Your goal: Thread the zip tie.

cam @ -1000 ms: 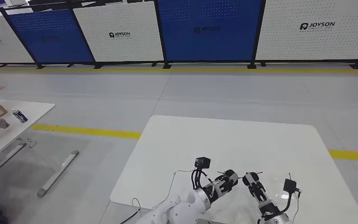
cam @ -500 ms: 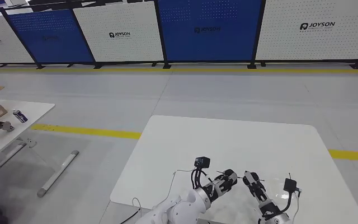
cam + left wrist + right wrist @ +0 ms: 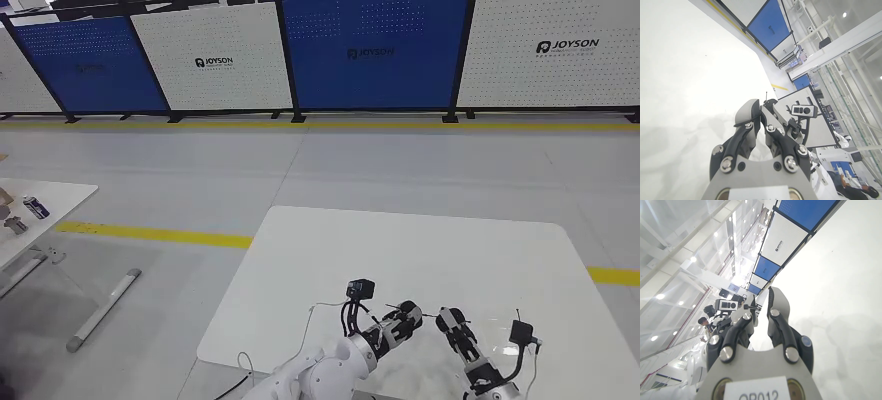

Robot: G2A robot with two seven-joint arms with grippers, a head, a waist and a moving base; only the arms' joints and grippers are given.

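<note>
The zip tie, a thin black plastic strip, was pinched in the left tool, which was clamped tight on it above the smooth white tabletop. The grey, curved right tool sat just beside; its grip could not be told.

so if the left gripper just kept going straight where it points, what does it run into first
Most likely nothing close by. Seen from above, the left gripper, shut on the zip tie, points away and to the right, past the right gripper's tips; the exact depth is hard to judge.
</note>
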